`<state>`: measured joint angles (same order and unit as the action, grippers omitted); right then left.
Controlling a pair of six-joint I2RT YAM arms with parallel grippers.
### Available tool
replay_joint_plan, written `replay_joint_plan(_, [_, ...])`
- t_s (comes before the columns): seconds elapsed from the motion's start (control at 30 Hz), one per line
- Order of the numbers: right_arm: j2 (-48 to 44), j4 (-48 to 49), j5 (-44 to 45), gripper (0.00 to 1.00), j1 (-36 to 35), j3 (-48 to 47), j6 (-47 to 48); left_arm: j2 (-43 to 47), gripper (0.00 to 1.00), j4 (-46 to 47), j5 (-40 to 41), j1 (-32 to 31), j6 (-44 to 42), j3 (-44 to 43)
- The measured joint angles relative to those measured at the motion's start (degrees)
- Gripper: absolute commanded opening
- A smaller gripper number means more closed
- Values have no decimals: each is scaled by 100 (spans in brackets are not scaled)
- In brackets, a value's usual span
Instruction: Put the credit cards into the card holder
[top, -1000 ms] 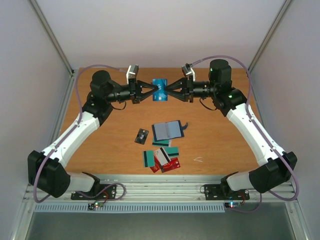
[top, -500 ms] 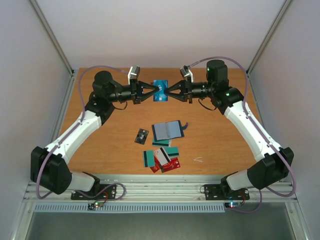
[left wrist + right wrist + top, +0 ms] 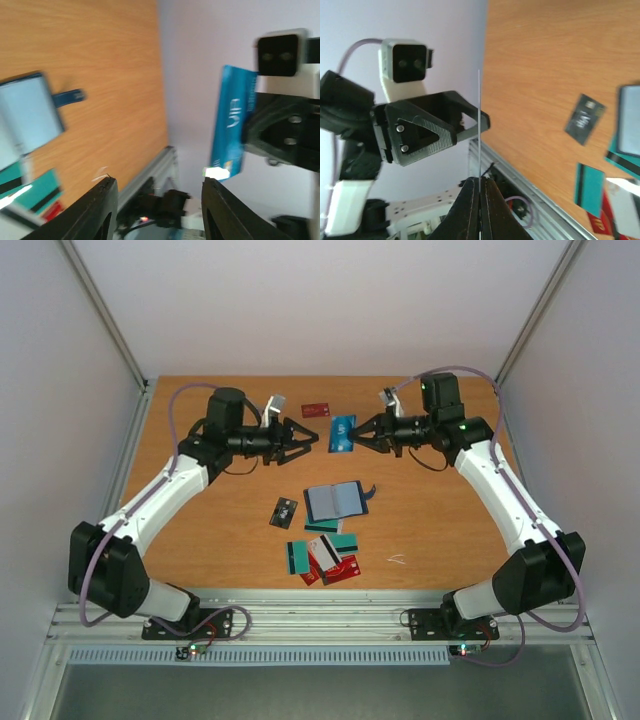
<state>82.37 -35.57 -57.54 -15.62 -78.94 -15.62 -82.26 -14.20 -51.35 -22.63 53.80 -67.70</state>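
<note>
Tabletop bears one card holder; one card aloft.

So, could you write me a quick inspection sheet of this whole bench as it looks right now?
Surface: wooden table, no damage seen.
Job's things: wallet lies open. A blue card is held in the air. A red card lies toward the back. A dark card lies left of the wallet, and a heap of cards lies in front of it.
Clutter: a small white scrap near the front edge.
Pincers: left pincer is open and holds nothing. Right pincer is shut on the blue card.
Cables: lilac cables loop along both arms.
Surroundings: pale walls, and a metal rail in front.
</note>
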Motion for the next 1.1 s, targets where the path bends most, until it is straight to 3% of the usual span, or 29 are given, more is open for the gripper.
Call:
replay_joint_plan(0.17, [4,-647,597,1,118,577,739,-396,32,-1620,846,-24,-1272,-9])
replay_joint_plan(0.33, [166,-894,962,1,120,787,1226,-1010,24,-2465,1410,-109,-1987,11])
replay_joint_plan(0.8, [1620,-173,1119,1,122,1161,2048,-2568,13,-2767,1845,-387,-2662,-549])
replay_joint_plan(1.1, [2308,310,970,1,127,1196,2304,-2977,10,-2804,1825,-387,-2990,-763])
